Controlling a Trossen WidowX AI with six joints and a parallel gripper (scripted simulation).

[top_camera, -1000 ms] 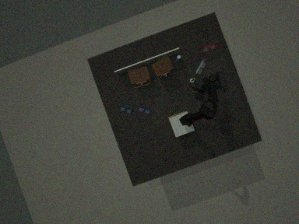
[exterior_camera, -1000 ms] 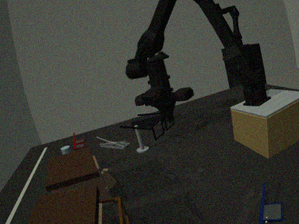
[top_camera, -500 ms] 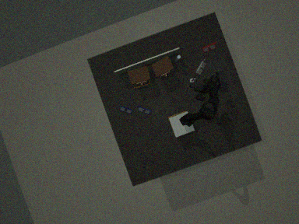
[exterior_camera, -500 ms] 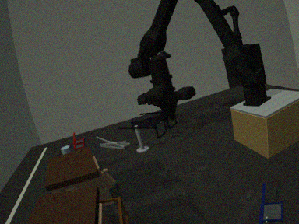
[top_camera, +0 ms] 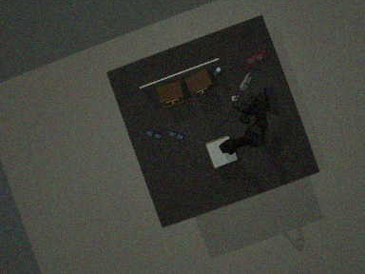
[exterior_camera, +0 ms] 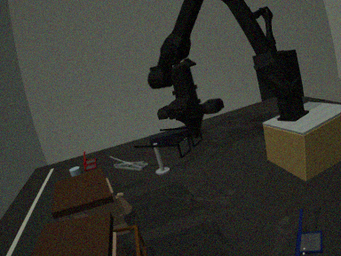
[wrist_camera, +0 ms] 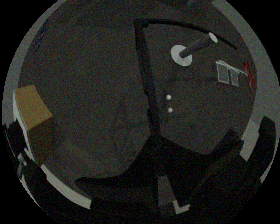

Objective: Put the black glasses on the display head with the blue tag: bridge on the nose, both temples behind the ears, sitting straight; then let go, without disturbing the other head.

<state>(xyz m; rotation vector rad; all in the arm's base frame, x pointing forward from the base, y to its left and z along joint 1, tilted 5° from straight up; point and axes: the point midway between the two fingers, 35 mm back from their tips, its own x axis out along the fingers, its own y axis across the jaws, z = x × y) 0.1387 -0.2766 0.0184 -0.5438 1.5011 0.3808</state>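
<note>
My gripper is shut on the black glasses and holds them in the air above the dark mat. The temples stick out to the left in the exterior view. Two brown display blocks stand at the far side of the mat, well away from the gripper. A tan head shape shows in front of one block. A small pale blue cylinder stands beside the block nearest the arm. I cannot make out the faces or tags in this dim light.
A white post on a round foot stands just under the glasses. White glasses and red glasses lie beyond it. Blue glasses lie elsewhere. The arm's base stands on a tan box. A white strip runs behind the blocks.
</note>
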